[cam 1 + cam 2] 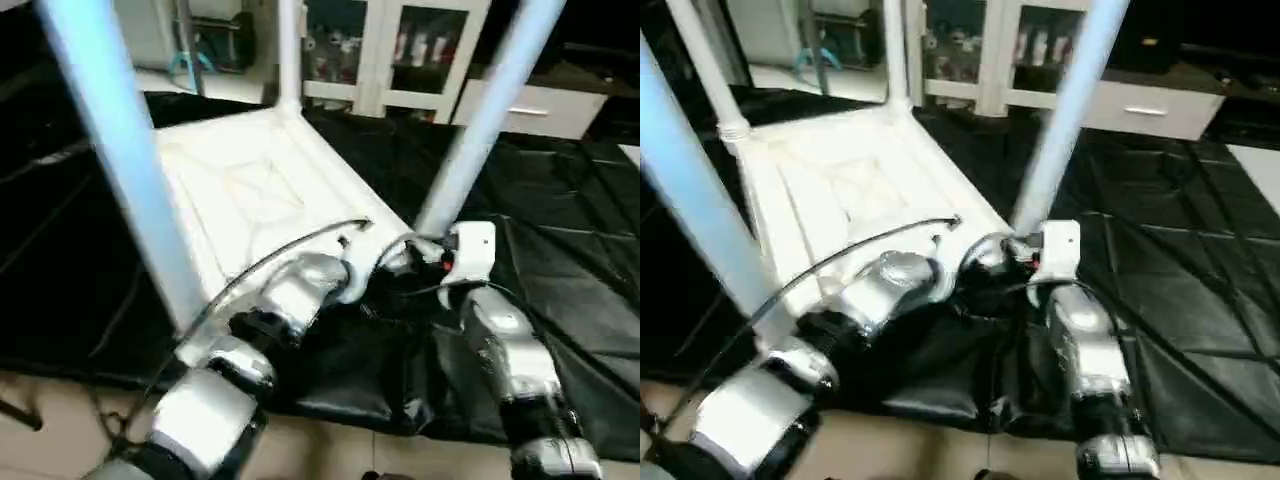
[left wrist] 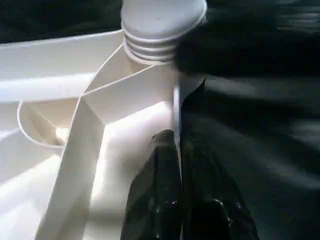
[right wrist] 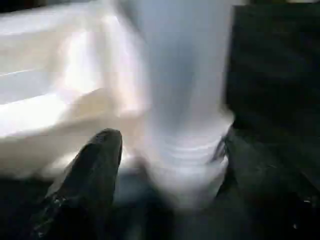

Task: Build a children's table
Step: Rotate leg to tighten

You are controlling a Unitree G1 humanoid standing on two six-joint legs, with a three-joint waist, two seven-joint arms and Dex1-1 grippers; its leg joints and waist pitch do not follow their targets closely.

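Silver forearms reach toward the tabletop's (image 1: 250,190) near corner at twelve o'clock; left claw (image 2: 177,145) pressed together against its rim, right claw (image 3: 170,150) spread around a leg's (image 3: 182,90) threaded base.

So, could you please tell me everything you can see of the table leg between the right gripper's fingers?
The leg is a long white plastic tube, slightly tapered, standing upright in the near right corner socket of the upturned tabletop. Ribbed rings circle its base, where it meets the socket. The right gripper straddles that base, its black fingers spread on either side; whether they touch it is unclear. The leg's top runs out of the picture.
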